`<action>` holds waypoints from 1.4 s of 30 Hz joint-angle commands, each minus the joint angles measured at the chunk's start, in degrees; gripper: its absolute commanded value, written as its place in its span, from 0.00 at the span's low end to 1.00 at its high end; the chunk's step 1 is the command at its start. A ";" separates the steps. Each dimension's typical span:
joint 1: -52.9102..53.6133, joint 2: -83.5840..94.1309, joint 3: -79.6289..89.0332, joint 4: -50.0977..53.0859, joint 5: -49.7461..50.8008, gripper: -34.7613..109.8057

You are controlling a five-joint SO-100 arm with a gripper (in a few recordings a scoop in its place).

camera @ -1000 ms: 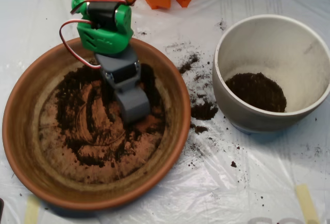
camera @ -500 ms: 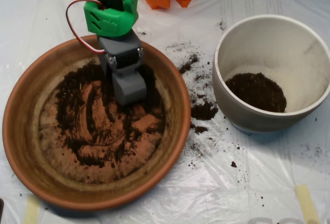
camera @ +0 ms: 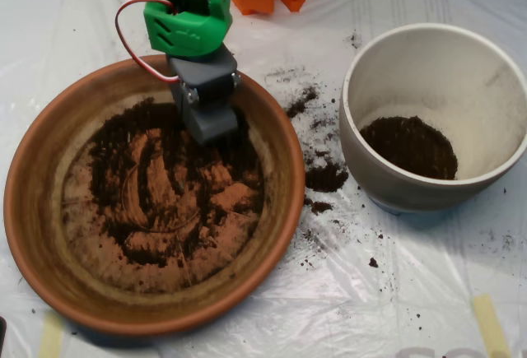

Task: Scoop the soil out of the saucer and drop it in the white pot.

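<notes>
While I watch from above, the soil lies smeared in dark streaks and clumps across the floor of the saucer, most of it below and to the left of my end effector. That grey scoop sits over the saucer's upper part, near the far rim, its lower end at the top edge of the soil; its shells are shut, but I cannot tell whether they hold anything. To the right stands the white pot, well apart, with a dark mound inside. Spilled crumbs dot the plastic-covered worktop between saucer and pot.
</notes>
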State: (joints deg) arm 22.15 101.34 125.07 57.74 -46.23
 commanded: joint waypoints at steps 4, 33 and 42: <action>-7.91 8.96 -12.48 11.60 13.80 0.24; -38.23 2.02 -56.95 28.65 31.11 0.24; -45.09 -3.52 -58.01 31.11 28.74 0.58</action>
State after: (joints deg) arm -21.36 95.01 68.20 89.30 -16.61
